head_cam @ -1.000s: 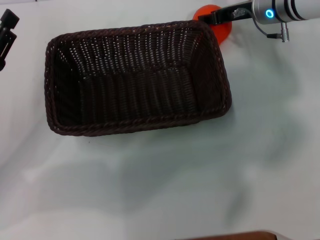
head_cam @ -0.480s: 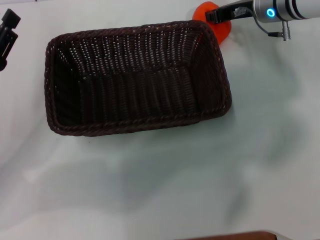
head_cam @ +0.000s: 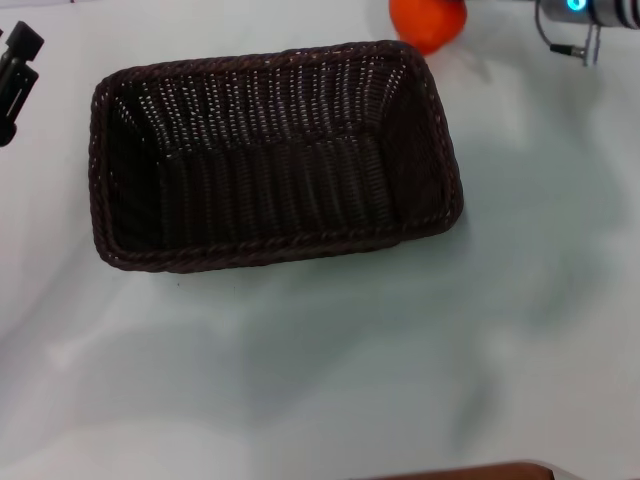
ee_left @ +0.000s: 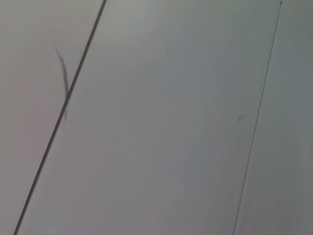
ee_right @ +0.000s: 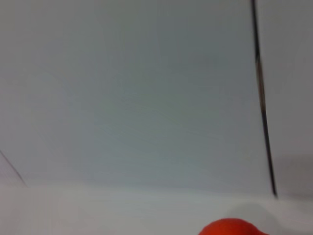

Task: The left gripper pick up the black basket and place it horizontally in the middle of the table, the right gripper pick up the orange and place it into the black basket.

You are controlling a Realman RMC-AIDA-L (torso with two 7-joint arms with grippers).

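The black basket (head_cam: 270,155) lies lengthwise on the white table (head_cam: 330,360), open side up and empty. The orange (head_cam: 428,22) is at the top edge of the head view, just past the basket's far right corner, and rests on the table. It also shows in the right wrist view (ee_right: 230,227). My right arm (head_cam: 585,10), with its cyan light, reaches in from the top right; its gripper tip is cut off by the frame's edge beside the orange. My left gripper (head_cam: 14,68) is parked at the left edge, away from the basket.
A dark brown edge (head_cam: 470,472) shows at the bottom of the head view. The left wrist view shows only a bare pale surface with thin dark seams (ee_left: 58,117).
The right arm has moved up and away toward the top of the head view, and the orange has shifted that way too. The basket and left gripper have not moved.
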